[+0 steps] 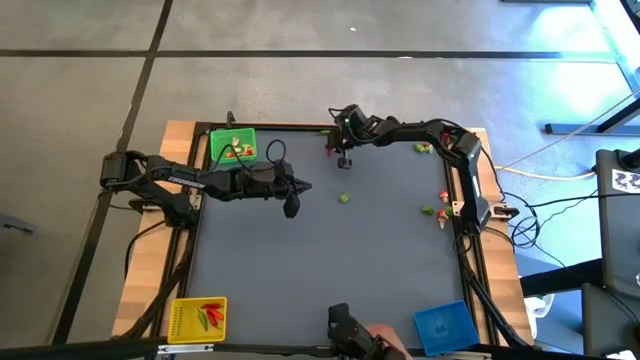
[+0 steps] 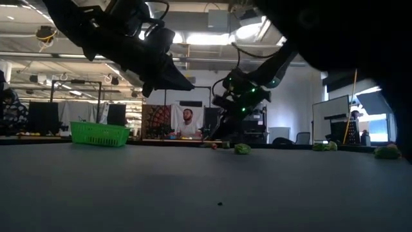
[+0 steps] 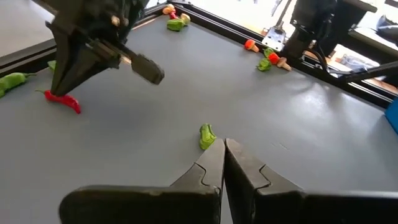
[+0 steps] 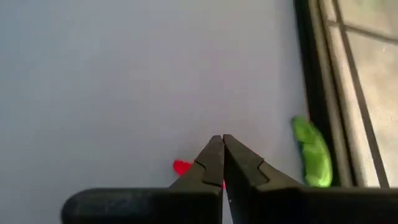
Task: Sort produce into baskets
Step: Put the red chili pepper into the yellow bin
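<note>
Left gripper (image 1: 291,208) above mat centre-left, fingers pressed together, holding nothing; small green piece (image 1: 343,198) at its 3 o'clock, near.
Right gripper (image 1: 343,160) at mat's 12 o'clock edge, fingers closed, empty; red chili (image 1: 329,151) just beside at its 10 o'clock.
Green basket (image 1: 219,153) at 11 o'clock corner; yellow basket (image 1: 181,318) at 7 o'clock; blue basket (image 1: 443,327) at 5 o'clock.

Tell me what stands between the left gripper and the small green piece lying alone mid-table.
Nothing visible. The left gripper, fingers closed, points at the small green toy produce piece with only bare grey table between them. The right gripper hangs farther back, over a red chilli-shaped piece, off that line.
</note>
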